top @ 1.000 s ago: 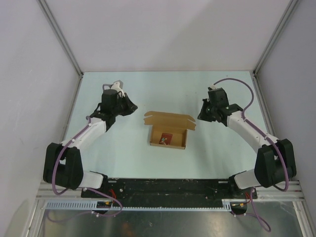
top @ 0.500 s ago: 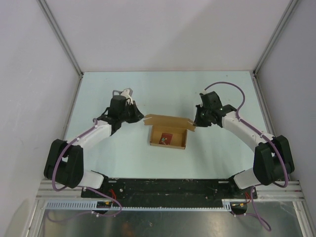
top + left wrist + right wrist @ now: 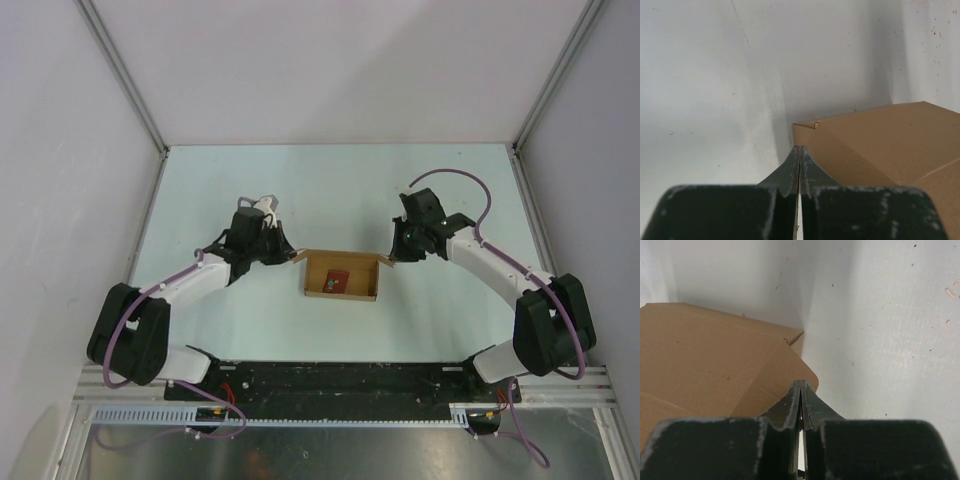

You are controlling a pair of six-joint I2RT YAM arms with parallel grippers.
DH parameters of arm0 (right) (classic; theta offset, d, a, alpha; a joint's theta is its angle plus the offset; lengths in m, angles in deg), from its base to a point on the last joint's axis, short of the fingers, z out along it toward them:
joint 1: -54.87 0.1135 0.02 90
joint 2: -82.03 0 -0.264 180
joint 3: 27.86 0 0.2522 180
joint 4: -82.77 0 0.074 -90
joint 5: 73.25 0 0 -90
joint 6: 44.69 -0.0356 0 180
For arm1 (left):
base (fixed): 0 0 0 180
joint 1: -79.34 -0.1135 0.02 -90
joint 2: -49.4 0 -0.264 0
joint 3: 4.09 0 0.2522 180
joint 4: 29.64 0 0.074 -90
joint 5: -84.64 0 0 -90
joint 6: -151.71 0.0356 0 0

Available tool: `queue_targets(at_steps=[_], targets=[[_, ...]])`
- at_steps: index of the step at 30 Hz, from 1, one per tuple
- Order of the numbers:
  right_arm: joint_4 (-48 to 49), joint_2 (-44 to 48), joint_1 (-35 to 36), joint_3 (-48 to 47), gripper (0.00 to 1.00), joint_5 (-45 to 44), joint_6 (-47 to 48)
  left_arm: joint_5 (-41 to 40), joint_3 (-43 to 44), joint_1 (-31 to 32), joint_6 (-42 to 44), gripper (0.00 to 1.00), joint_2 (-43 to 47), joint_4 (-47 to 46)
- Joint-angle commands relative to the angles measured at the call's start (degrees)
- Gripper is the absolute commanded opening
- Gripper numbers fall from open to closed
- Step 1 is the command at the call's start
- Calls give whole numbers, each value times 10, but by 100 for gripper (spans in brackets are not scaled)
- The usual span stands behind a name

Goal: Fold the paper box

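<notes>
Pinched shut and empty, the left gripper [image 3: 288, 254] and right gripper [image 3: 393, 259] have closed in, pushing the paper box's [image 3: 341, 281] rear lid upright mid-tabletop [image 3: 335, 190].

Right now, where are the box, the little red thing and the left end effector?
paper box [image 3: 362, 286]: top view, bare inside floor.
little red thing [image 3: 336, 281]: top view, its middle.
left end effector [image 3: 799, 151]: left wrist view, between shut fingertips.

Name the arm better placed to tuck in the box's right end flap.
Right. The right gripper, shut, sits at that end of the box, fingertips at the rounded flap in its wrist view. The left gripper is at the opposite end, across the box.
</notes>
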Motion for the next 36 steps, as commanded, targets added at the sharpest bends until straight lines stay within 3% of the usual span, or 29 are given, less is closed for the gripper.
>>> queue_targets(at_steps=[1, 2, 10, 15, 18, 20, 21, 25, 31, 36], targets=[[-1, 11, 5, -4, 9, 8, -6, 12, -8, 7, -13, 1, 29, -11], [-3, 12, 4, -4, 15, 1, -6, 11, -10, 7, -12, 2, 32, -10], [-4, 35, -18, -3, 20, 15, -12, 19, -17, 7, -33, 3, 62, -10], [-13, 39, -36, -3, 34, 5, -9, -7, -11, -3, -23, 7, 83, 5], [-8, 68, -74, -3, 40, -5, -14, -18, -7, -43, -41, 19, 116, 16], [7, 83, -100, -5, 44, -6, -23, -33, 2, -68, -57, 31, 141, 25], [12, 96, -106, -8, 46, -6, -33, -43, 13, -72, -61, 43, 148, 28], [54, 106, -109, -25, 63, 0, -56, -90, 59, -75, -77, 64, 167, 38], [46, 16, -110, -98, 66, 35, -73, -65, 186, -76, -51, 68, 74, 76], [-6, -55, -100, -176, 71, 83, -80, 59, 256, -70, -51, 75, -4, 110]])
